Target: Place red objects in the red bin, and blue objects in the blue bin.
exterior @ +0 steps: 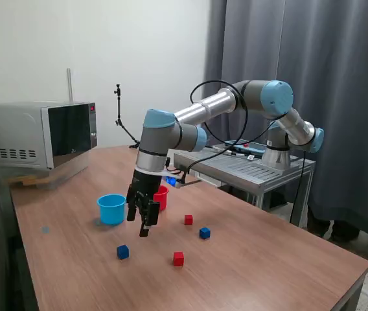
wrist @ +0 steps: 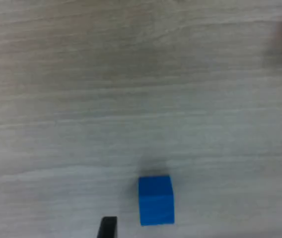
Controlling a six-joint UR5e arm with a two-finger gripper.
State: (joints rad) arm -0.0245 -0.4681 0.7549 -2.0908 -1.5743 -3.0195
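— Where is your pincer, and how do its fingers stand?

— My pincer hangs above the wooden table, touching nothing, its fingers apart with nothing between them. In my wrist view only the finger tips show at the picture's edge, well apart.

— And the cups?

— The light blue cup stands upright just on the exterior view's left of my pincer. The red cup stands behind my fingers, partly hidden by them.

— The cubes?

— All four lie on the table, outside the cups. One dark blue cube lies nearer the camera than my pincer; my wrist view shows it between my finger tips. The near red cube lies to its right. Farther back sit the far red cube and, right of it, the other dark blue cube. A microwave stands at the far left.
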